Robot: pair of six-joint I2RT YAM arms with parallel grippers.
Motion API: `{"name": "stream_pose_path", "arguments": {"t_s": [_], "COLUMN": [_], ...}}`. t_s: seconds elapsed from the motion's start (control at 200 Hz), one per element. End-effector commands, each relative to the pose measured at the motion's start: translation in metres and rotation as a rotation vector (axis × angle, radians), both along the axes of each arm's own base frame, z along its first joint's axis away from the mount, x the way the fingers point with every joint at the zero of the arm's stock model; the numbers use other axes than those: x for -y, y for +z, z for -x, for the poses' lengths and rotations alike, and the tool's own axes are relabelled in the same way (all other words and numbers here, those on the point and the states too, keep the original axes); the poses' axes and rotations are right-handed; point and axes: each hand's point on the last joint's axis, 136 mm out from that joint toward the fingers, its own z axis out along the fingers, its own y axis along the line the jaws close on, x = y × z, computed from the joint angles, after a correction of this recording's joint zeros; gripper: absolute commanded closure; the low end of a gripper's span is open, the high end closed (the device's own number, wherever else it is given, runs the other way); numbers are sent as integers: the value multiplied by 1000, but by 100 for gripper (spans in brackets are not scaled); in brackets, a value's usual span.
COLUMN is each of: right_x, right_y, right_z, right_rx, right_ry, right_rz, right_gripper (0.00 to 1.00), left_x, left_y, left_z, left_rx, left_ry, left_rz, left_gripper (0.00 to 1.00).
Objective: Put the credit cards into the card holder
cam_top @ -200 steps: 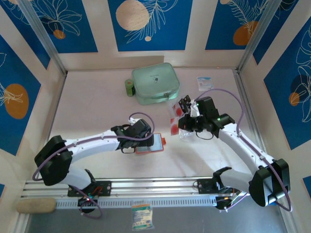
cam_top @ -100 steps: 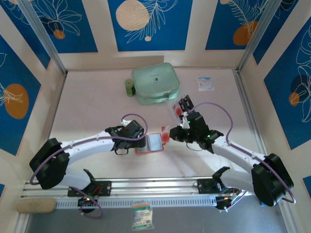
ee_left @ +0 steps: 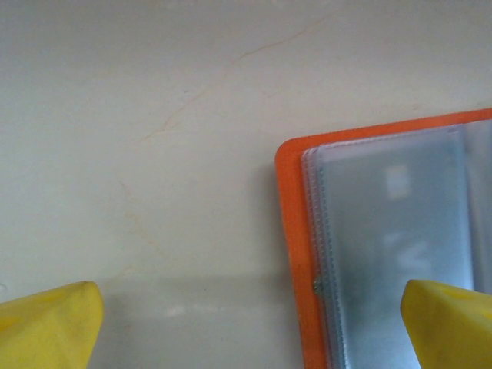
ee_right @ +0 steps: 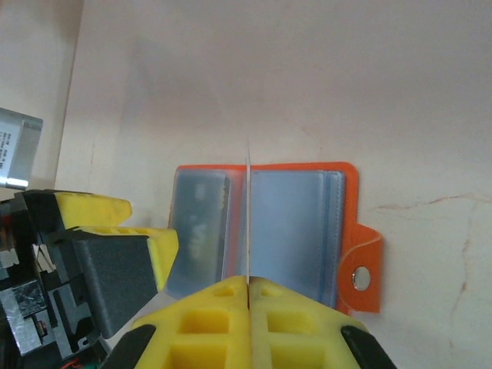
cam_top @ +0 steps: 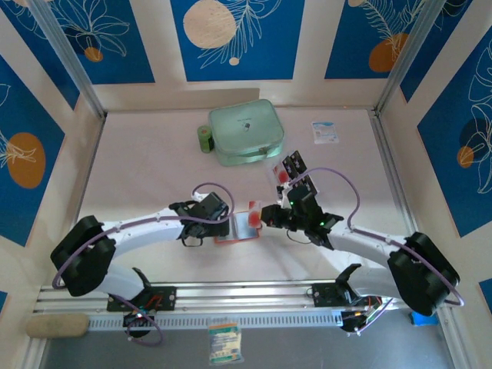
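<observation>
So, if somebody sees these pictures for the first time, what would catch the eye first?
Most striking is the open orange card holder at the middle of the table. The right gripper is shut on a credit card, seen edge-on above the holder's middle, while the left gripper stands wide open over the holder's edge. At the back lies a mint-green zip case.

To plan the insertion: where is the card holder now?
In the top view, the card holder lies open on the table, centre and near the front, between the left gripper and the right gripper.
</observation>
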Motion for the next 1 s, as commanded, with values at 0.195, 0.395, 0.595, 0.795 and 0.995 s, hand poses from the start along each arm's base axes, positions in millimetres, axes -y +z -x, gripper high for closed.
{"name": "stream_pose_path", "arguments": {"t_s": [0.195,0.395,0.595,0.795,0.995], "right_x": [-24,-36,-39,-44,-49], "right_y": [5,4,4,2,0], "right_z": [-7,-7,-9,-11,-12], "right_rx": [31,43,52,51,47], "right_ry": [21,44,41,46,50], "right_rz": [-51,-68,-74,-83,-89], "right_gripper": [100,100,100,100,100], "left_x": [-19,-22,-26,-28,-30], "left_y": [-13,-15,-18,-21,-21], "left_z": [9,11,14,17,18], "left_rx": [-36,-47,-55,-61,-62], "left_ry": [28,26,31,32,33], "left_rz": [-66,-80,-92,-98,-99], "left_gripper": [1,1,1,2,2]}}
